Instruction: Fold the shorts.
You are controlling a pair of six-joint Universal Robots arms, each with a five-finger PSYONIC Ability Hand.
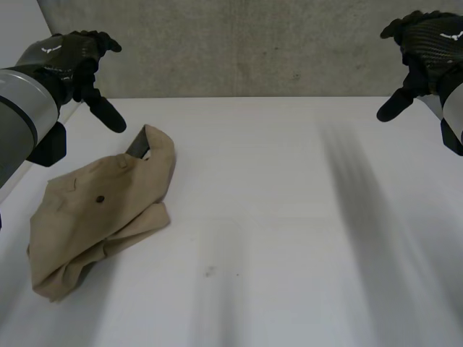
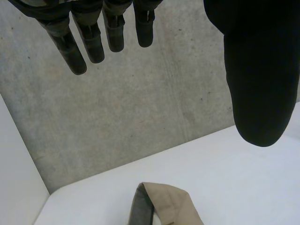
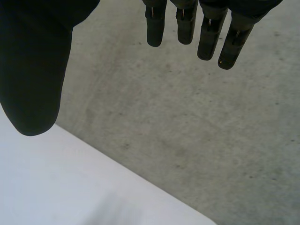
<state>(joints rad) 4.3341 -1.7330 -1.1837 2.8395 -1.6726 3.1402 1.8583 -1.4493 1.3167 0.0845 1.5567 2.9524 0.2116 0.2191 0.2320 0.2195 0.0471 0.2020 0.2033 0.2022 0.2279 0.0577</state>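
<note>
The tan shorts lie crumpled on the white table at its left side, one end turned up to show a grey lining. My left hand hovers open above the table's far left corner, just beyond the shorts, holding nothing. In the left wrist view its fingers hang straight, and the raised end of the shorts lies below them on the table. My right hand is raised open at the far right, well away from the shorts. Its fingers are straight and empty.
A grey concrete wall runs behind the table's far edge. The table's left edge lies close to the shorts. The white tabletop stretches bare to the right of the shorts.
</note>
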